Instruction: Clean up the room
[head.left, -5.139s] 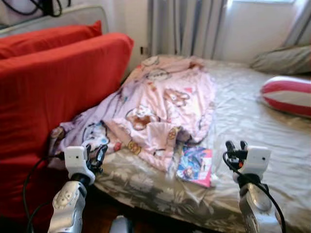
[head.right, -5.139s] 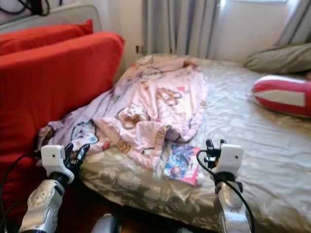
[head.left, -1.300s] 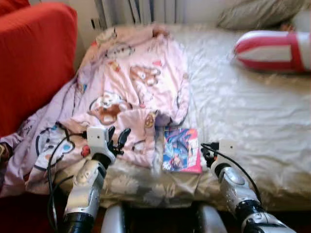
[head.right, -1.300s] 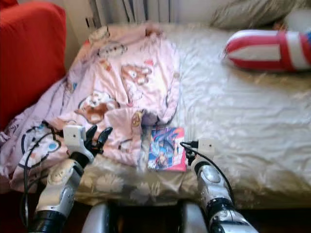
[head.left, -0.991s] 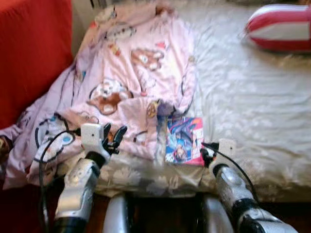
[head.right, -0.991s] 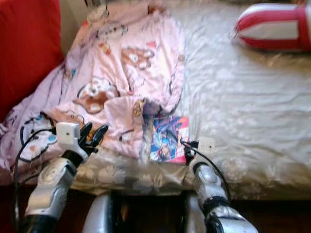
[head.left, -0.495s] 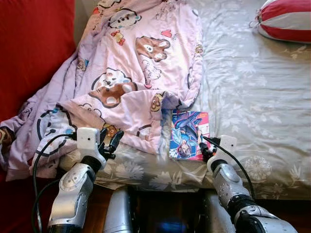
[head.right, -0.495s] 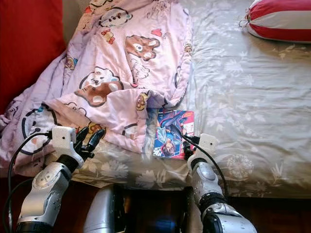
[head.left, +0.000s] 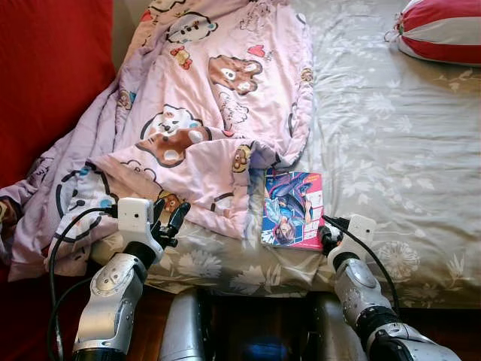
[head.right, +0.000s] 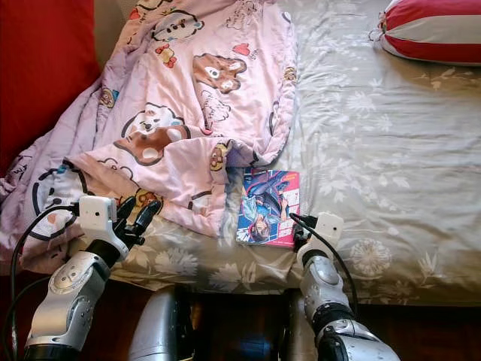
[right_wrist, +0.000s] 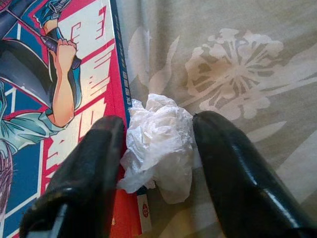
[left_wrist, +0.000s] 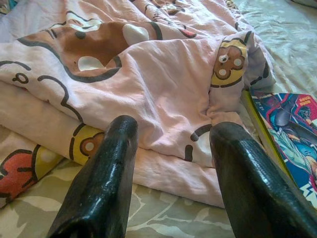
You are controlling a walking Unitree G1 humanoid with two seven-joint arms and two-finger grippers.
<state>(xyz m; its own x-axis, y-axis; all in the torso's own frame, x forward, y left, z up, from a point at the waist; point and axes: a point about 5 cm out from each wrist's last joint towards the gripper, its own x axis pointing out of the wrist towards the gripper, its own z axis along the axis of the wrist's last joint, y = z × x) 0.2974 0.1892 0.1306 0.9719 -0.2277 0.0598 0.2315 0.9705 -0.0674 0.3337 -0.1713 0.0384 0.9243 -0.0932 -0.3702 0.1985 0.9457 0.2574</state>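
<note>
Right claw [right_wrist: 158, 163] is down at the near edge of the bed [head.left: 391, 150], fingers spread, bracketing a crumpled white wad [right_wrist: 157, 141] (tissue or thin plastic, can't tell which). The wad lies on the floral sheet, touching the right-hand edge of the comic book [head.left: 291, 207] at its near corner. One finger sits over the book cover, the other on the sheet on the far side of the wad. No grip yet.

Key relation: the wad is dead ahead between the fingers, slightly longer along the book's spine than across, so the closing line runs across its short axis. The right arm is clearly the nearer one. My read: close straight in. Risk is the book-side finger catching the cover.

Left claw [left_wrist: 171, 183] is open, holding nothing, aimed at the folded hem of the pink cartoon blanket [head.left: 218, 113], left of the book.
</note>
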